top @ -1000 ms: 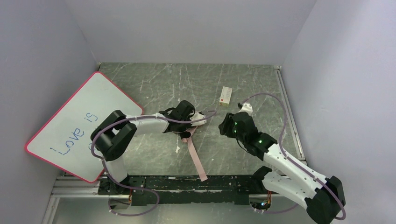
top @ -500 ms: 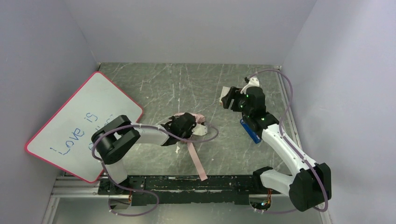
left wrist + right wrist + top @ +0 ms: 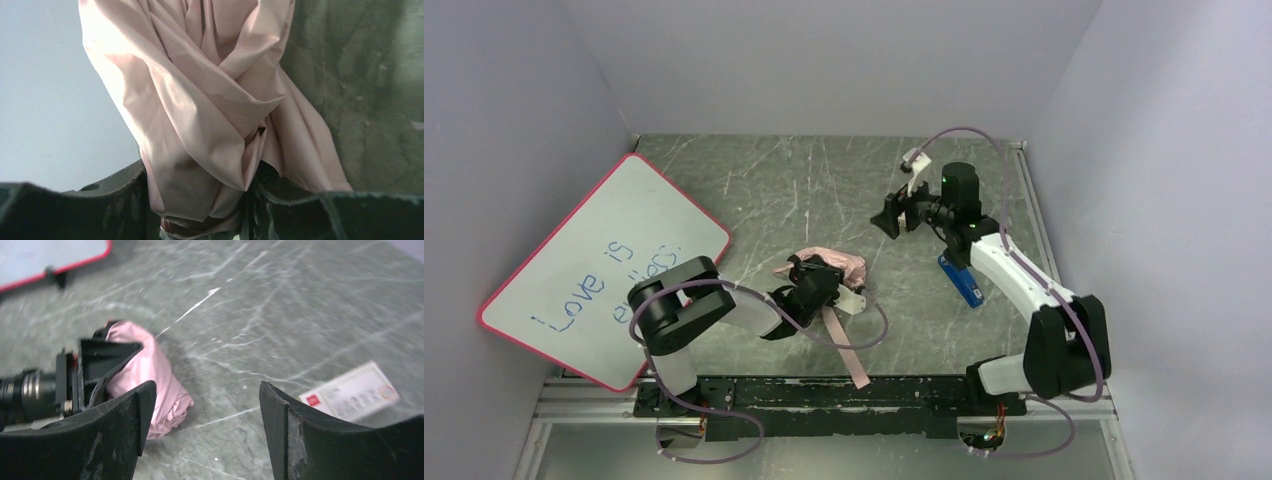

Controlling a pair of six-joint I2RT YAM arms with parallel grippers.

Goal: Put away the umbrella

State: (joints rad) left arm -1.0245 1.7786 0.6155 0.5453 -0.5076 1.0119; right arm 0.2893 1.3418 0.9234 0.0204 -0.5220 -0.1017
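Your left gripper [image 3: 822, 278] is clenched on the umbrella [image 3: 839, 263]: the left wrist view shows pale pink cloth bunched and pinched between the jaws. Over the last second it has barely moved, so the umbrella still lies near the middle. The strap [image 3: 845, 345] trails loose from the bundle towards the rail.

Your right gripper [image 3: 890, 216] has let go and pulled away. A second ago it sat just beside the umbrella; now it hangs raised over the far right of the table, well apart from the bundle, jaws spread and nothing between them. Its camera looks down at the umbrella and the left fingers on one side and a small white card [image 3: 350, 396] on the other. A blue thing [image 3: 960, 279] lies uncovered on the table under the right arm.

So the umbrella is gathered but not fastened, as far as you can see. I judge the wrap of the strap still lies ahead, and it needs your free right gripper back down on that loose end.
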